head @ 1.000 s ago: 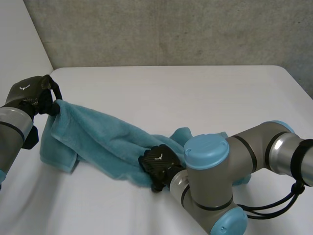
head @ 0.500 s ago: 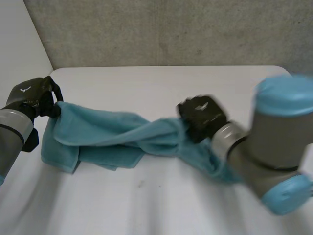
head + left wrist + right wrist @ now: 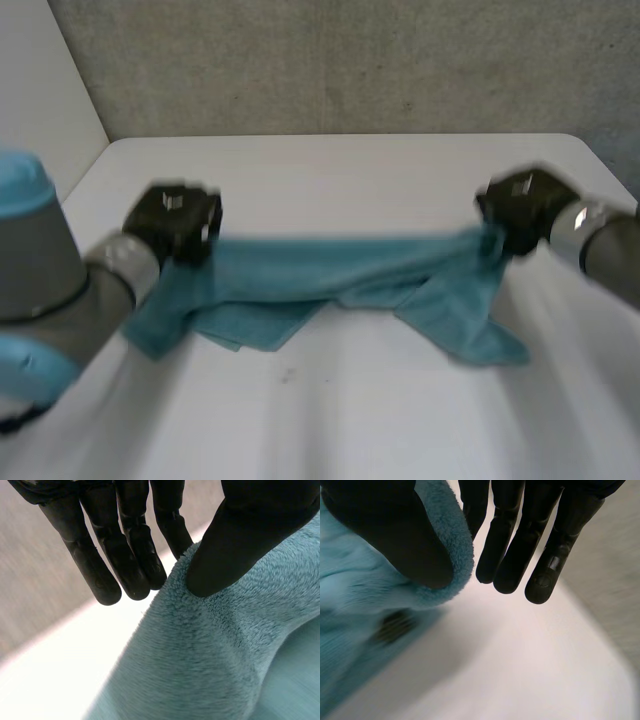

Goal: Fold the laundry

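A teal towel [image 3: 330, 268] hangs stretched in a band between my two hands above the white table [image 3: 330, 420]. My left hand [image 3: 175, 222] holds its left end, and a loose part droops to the table below it. The right hand [image 3: 525, 210] holds the right end, from which a flap [image 3: 470, 320] hangs down. In the left wrist view the thumb [image 3: 245, 530] presses the towel's edge [image 3: 210, 645] beside the fingers [image 3: 125, 560]. The right wrist view shows the right thumb [image 3: 390, 530] pinching a towel corner [image 3: 445, 545] beside the straight fingers [image 3: 520, 545].
A grey wall [image 3: 350, 60] runs behind the table's far edge. My left arm [image 3: 40, 290] fills the near left, and the right forearm [image 3: 610, 245] comes in over the table's right side.
The right hand closed on the towel near the front middle and carried its end up and to the right. The left hand moved inward, and the towel now stretches between them.
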### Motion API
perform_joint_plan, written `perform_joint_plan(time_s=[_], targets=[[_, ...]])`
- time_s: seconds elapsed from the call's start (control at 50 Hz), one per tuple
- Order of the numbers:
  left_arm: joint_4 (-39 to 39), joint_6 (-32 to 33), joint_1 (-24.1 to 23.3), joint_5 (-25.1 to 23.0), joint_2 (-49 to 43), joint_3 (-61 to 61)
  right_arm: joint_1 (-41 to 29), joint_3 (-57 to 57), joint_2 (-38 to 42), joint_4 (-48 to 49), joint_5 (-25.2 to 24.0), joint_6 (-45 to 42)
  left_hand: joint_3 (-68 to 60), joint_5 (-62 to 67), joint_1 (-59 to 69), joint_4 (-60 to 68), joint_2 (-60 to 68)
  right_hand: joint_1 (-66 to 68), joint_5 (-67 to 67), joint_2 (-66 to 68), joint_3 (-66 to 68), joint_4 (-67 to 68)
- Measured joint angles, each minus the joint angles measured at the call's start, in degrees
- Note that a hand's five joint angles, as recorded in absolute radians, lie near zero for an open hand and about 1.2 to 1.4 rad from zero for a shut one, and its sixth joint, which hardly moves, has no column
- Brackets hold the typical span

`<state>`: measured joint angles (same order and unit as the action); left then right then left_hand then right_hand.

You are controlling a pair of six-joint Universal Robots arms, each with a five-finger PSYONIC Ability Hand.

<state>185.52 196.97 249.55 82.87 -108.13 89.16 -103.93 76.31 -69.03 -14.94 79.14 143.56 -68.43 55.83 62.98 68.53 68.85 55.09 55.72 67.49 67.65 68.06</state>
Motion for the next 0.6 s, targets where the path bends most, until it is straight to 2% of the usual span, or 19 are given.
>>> perform_joint_plan(time_s=[0.12,0.2,0.24,0.3,0.4,0.42,0.54,0.6], targets=[[6.41,0.10,-0.52,1.21,-1.90,-18.47,-0.75,-20.16,2.09,13.85,7.64,5.82,-0.01,0.00,0.00,0.00,0.00,0.00,0.06,0.24,0.06,0.01],[12.07,-0.05,-0.36,2.98,-1.47,-24.61,-1.43,-25.22,0.74,21.10,9.43,7.26,-0.01,0.00,0.00,0.00,0.00,0.00,0.14,0.24,0.06,0.02],[17.58,-0.26,-0.13,4.59,-0.34,-27.32,-2.16,-25.77,-1.47,26.23,9.66,7.76,-0.01,0.00,0.00,0.00,0.00,0.00,0.35,0.24,0.06,0.16],[20.95,-0.46,0.02,5.56,0.92,-27.09,-3.04,-22.34,-4.18,29.73,8.27,7.89,-0.01,0.00,0.00,0.00,0.00,0.00,0.70,0.24,0.07,0.24],[21.56,-0.66,0.05,6.00,2.09,-22.40,-3.71,-14.13,-6.72,30.54,4.90,7.77,-0.01,0.74,0.00,0.00,0.00,0.01,0.89,0.24,0.06,0.24],[20.79,-0.71,-0.05,6.00,2.32,-18.94,-3.73,-8.85,-7.68,29.43,2.96,7.60,-0.01,0.74,0.00,0.00,0.00,0.01,1.00,0.17,0.06,0.24],[18.47,-0.73,-0.09,5.84,2.27,-10.21,-3.31,-0.52,-8.57,25.32,0.63,7.17,-0.01,0.74,0.00,0.01,0.00,0.41,1.01,0.17,0.07,0.24],[16.40,-0.43,0.10,5.69,1.10,-1.82,-2.91,6.25,-8.29,17.78,-0.99,6.43,-0.01,0.74,0.00,0.01,0.00,0.41,1.01,0.17,0.07,0.24]])
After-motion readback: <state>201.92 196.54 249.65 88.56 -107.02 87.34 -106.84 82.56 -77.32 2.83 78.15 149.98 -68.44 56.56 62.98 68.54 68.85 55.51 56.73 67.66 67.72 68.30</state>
